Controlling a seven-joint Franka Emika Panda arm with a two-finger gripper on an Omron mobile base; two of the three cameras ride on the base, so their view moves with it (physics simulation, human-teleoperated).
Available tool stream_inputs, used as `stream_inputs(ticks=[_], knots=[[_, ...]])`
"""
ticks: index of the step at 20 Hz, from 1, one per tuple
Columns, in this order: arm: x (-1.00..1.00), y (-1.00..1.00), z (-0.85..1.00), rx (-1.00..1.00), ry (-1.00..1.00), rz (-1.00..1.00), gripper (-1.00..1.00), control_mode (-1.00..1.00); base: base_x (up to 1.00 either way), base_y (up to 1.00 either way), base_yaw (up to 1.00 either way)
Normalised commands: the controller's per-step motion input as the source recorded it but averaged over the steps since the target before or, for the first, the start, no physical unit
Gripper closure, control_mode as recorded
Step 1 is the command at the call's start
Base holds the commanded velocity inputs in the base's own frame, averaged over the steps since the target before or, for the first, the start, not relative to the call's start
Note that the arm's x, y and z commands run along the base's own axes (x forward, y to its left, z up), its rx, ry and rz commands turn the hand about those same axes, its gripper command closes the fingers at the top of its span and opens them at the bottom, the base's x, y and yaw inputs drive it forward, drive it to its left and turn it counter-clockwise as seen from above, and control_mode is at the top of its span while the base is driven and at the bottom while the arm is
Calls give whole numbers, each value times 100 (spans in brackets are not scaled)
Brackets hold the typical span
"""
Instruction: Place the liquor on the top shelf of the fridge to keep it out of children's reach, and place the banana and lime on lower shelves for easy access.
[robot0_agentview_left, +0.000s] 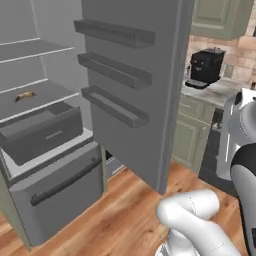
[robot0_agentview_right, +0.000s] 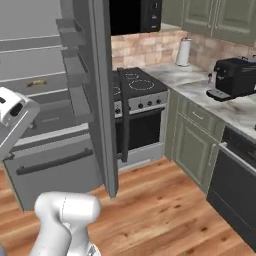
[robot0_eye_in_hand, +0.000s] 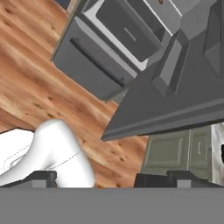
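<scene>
Fridge (robot0_agentview_left: 55, 165) stands with its door (robot0_agentview_left: 135, 75) swung wide. You have the banana (robot0_agentview_left: 24, 96) lying on a lower shelf (robot0_agentview_left: 45, 102), above the drawer (robot0_agentview_left: 42, 132), so count that 1 item as done. The same yellow shape on that shelf in the right base view (robot0_agentview_right: 36, 83) is small and blurred, probably the banana too. Top shelf (robot0_agentview_left: 30, 50) is bare where the left base view shows it. You cannot place the liquor or the lime from these pictures, so 2 items look left to do. Gripper (robot0_eye_in_hand: 113, 179): fingers spread wide, nothing between them, held close to the fridge door and looking down at the wood floor (robot0_eye_in_hand: 39, 87) and the drawer front. Next you likely need to find and fetch the bottle or the lime.
</scene>
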Motion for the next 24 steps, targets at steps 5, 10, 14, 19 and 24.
stream_inputs(ticks=[5,10,14,19,24], knots=[[0,0,0,0,0,0,-100,100,-5,-19,-61],[0,0,0,0,0,0,-100,100,2,-48,-62],[0,0,0,0,0,0,-100,100,13,-58,-61],[0,0,0,0,0,0,-100,100,21,-58,-64],[0,0,0,0,0,0,-100,100,32,-28,-56]])
